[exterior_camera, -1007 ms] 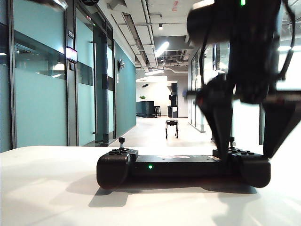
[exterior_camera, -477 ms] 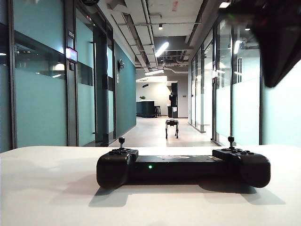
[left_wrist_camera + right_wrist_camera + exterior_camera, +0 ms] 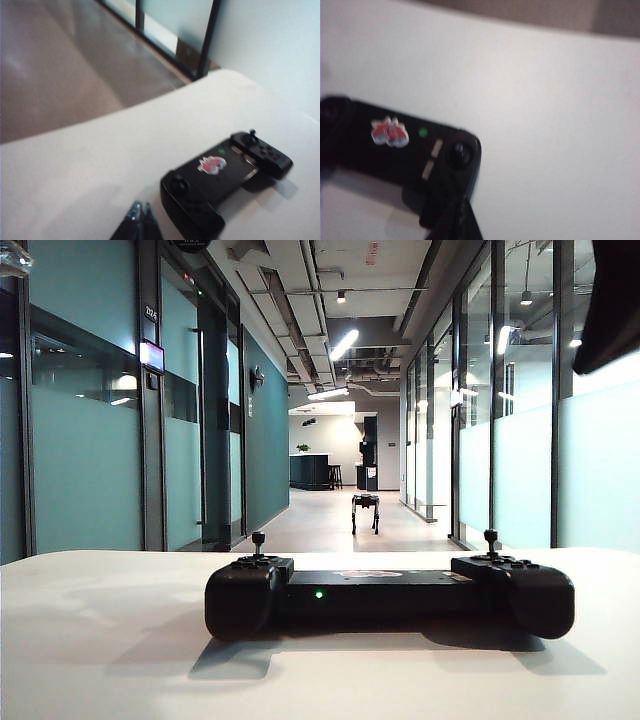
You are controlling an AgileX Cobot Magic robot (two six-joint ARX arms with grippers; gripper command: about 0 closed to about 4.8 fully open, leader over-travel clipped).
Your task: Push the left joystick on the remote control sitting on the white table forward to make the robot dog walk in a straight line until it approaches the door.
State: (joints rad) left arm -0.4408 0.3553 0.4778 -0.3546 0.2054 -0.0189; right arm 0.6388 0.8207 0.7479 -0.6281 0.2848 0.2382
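- Remote [image 3: 390, 595] lies flat on the white table [image 3: 100, 660], near the middle, long axis across the exterior view; green light [image 3: 319, 593] lit on the side facing the camera.
- Table: bare white surface all round the remote; its far edge runs just behind the remote, with corridor floor [image 3: 330, 525] beyond.
- Right arm [image 3: 612, 310]: only a dark blurred piece shows at the upper right corner of the exterior view, high above the remote's right end and well apart from it.
- Left arm: only a small blurred piece shows at the upper left corner of the exterior view.
- Right gripper [image 3: 462, 222]: fingers drawn together to a point, holding nothing, above the end of the remote that carries the right stick [image 3: 459, 149]; not touching.
- Left gripper [image 3: 141, 215]: fingertips pressed together, nothing between them, hanging over bare table just beside the remote's near end; no contact.
- Red sticker [image 3: 211, 164] sits on the remote's flat middle bar.
- Dog [image 3: 365, 511] stands in the corridor beyond the table, small and far, open floor around it, glass walls either side.
- Left joystick [image 3: 259, 543] stands upright on the remote's left end, untouched, clear air above it.
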